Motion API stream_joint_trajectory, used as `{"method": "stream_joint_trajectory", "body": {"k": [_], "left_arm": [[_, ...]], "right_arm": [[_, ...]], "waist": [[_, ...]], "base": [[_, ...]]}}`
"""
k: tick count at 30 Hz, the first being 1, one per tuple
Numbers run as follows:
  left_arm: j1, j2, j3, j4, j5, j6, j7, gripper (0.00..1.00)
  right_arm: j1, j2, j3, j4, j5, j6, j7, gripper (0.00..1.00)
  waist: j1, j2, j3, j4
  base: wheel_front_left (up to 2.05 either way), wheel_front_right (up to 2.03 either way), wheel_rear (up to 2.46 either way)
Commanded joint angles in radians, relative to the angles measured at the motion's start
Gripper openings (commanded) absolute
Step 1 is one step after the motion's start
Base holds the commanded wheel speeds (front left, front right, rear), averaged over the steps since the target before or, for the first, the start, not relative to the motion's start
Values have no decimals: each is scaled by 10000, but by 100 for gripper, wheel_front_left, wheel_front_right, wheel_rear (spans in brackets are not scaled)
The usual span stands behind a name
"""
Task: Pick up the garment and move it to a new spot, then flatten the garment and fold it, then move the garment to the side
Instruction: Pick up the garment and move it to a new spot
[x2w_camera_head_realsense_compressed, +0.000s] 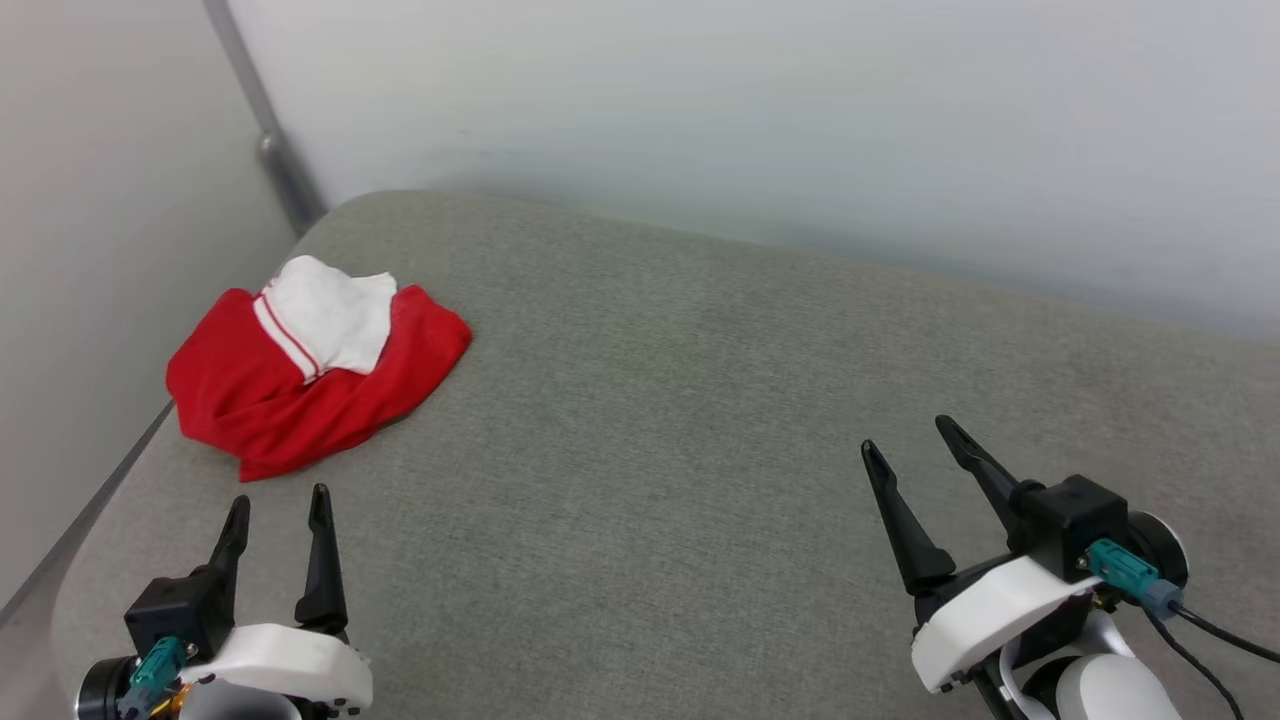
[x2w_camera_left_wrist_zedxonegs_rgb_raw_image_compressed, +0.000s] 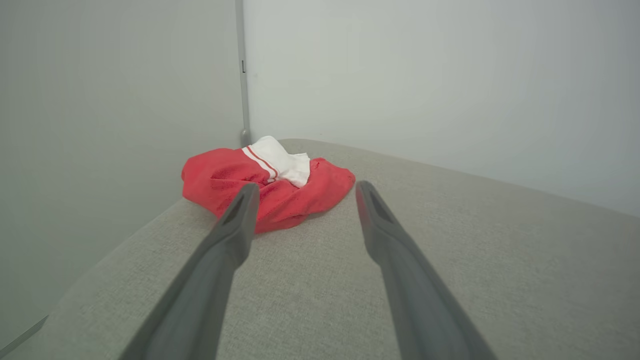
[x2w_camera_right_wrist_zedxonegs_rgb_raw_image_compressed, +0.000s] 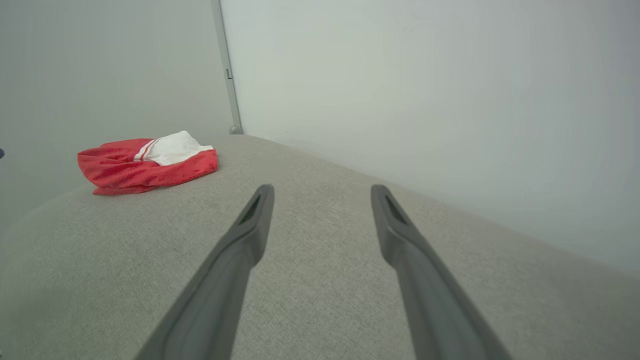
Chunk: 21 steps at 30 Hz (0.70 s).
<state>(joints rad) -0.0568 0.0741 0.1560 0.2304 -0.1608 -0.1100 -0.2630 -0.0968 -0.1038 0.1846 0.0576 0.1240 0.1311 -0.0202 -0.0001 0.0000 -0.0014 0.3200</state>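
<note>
Looking from the head view: garment (x2w_camera_head_realsense_compressed: 300, 390), a crumpled red jersey T-shirt with white striped-trim sleeve, bunched at the far left corner of the grey fabric padded surface (x2w_camera_head_realsense_compressed: 650, 400); left gripper (x2w_camera_head_realsense_compressed: 280, 495) and right gripper (x2w_camera_head_realsense_compressed: 905, 433) near the front edge, both spread wide, empty. Left wrist view: garment (x2w_camera_left_wrist_zedxonegs_rgb_raw_image_compressed: 220, 180) just ahead of the left gripper (x2w_camera_left_wrist_zedxonegs_rgb_raw_image_compressed: 306, 186), untouched. Right wrist view: garment (x2w_camera_right_wrist_zedxonegs_rgb_raw_image_compressed: 140, 170) well apart from the right gripper (x2w_camera_right_wrist_zedxonegs_rgb_raw_image_compressed: 322, 187); soft, light, limp, so I judge a raised red fold the best pinch point.
</note>
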Motion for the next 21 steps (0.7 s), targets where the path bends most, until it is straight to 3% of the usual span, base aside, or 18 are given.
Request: {"method": "stream_joint_trajectory", "body": {"k": [1,11,21], "left_arm": [[138,-8,36,-29,91,51,-25,100],[534,11,271,-274,359,92,-25,100],[526,-3,299,-705,513,126,-25,100]], "right_arm": [[-107,-18,30,-32,63,-6,-3,100],[-304,-79,410,29,190,-5,-71,100],[-452,-127,340,-128,264,-5,-18,100]], "waist": [[1,0,20,384],[1,0,107,1210],[1,0,388,1248]], "base": [[0,0,0],[0,0,0],[0,0,0]]}}
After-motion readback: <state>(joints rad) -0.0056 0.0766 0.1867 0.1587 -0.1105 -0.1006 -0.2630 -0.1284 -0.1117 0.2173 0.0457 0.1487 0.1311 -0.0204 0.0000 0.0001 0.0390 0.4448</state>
